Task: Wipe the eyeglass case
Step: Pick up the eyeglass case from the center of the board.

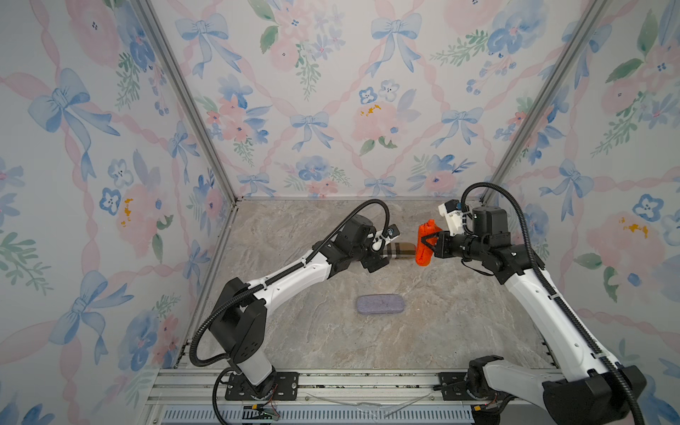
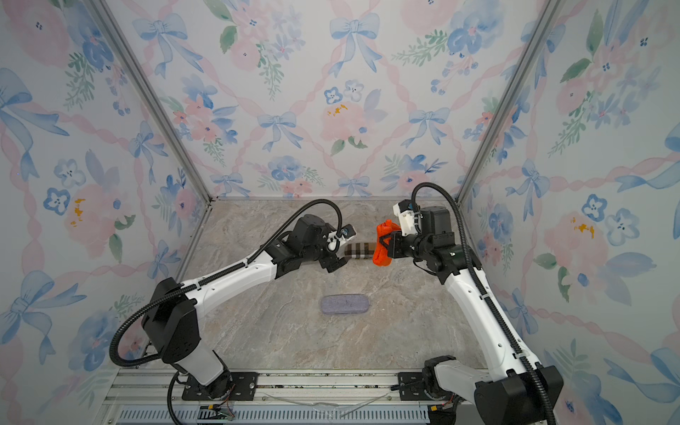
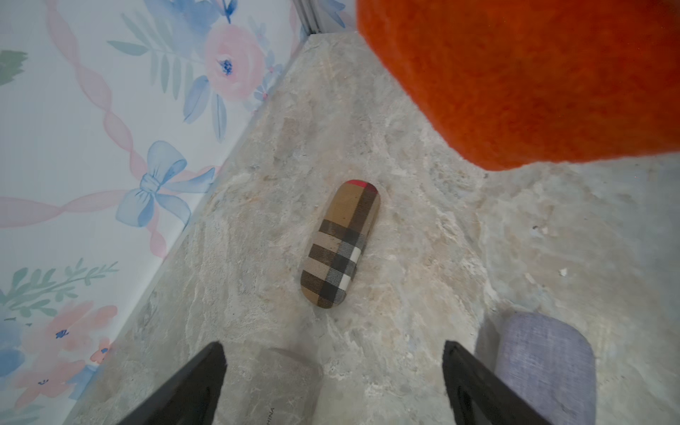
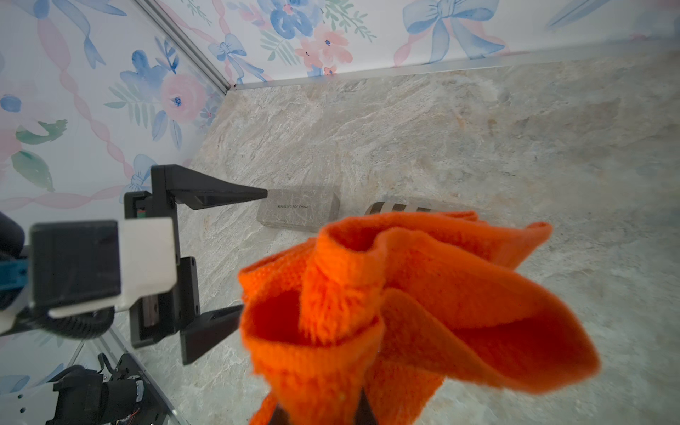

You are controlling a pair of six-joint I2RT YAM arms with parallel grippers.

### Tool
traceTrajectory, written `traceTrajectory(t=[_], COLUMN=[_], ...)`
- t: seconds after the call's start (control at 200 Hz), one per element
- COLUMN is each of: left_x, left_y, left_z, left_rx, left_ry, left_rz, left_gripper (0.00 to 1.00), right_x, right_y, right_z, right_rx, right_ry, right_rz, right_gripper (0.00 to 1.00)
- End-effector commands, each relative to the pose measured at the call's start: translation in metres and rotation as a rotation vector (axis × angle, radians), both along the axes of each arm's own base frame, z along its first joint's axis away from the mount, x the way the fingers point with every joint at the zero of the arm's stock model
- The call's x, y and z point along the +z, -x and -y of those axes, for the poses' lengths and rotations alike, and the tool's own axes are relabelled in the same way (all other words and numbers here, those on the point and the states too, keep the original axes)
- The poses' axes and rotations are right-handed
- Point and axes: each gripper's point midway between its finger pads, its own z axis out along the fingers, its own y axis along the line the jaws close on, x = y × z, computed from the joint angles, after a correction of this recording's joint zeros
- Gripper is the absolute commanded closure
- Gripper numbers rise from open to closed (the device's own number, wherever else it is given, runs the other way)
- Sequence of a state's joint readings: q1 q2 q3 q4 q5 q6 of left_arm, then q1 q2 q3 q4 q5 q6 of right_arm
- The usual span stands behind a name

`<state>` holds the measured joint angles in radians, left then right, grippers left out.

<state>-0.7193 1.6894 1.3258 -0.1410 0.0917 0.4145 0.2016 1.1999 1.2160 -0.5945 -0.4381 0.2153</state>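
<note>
A plaid eyeglass case lies flat on the marble table toward the back, seen whole in the left wrist view. My left gripper hovers just off its left end, open and holding nothing; its black fingers stand wide apart in the right wrist view. Just off the case's right end, my right gripper is shut on a bunched orange cloth. The cloth hangs above the table and hides most of the case from the right wrist camera.
A lavender fabric case lies at mid-table. A flat grey stone-coloured box sits under the left gripper. Floral walls enclose the table on three sides; arm bases line the front rail.
</note>
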Motion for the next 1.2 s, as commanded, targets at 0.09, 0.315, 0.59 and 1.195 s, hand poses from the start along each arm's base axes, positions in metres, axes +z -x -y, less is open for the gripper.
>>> traceTrajectory(t=[0.09, 0.315, 0.59, 1.195], left_x=[-0.023, -0.077, -0.121, -0.188], left_y=[-0.025, -0.043, -0.062, -0.068], left_z=[0.03, 0.05, 0.067, 0.063], left_rx=[-0.205, -0.363, -0.422, -0.392], left_ry=[-0.026, -0.127, -0.147, -0.17], left_rz=[-0.002, -0.088, -0.144, -0.279], left_gripper=[0.06, 0.09, 0.09, 0.17], right_x=[0.028, 0.025, 0.029, 0.019], right_y=[-0.019, -0.034, -0.039, -0.027], right_z=[0.026, 0.049, 0.049, 0.047], right_rx=[-0.059, -0.118, -0.12, -0.098], right_ry=[-0.061, -0.154, -0.167, -0.176], right_rz=[0.07, 0.042, 0.041, 0.026], right_gripper=[1.0, 1.0, 1.0, 1.0])
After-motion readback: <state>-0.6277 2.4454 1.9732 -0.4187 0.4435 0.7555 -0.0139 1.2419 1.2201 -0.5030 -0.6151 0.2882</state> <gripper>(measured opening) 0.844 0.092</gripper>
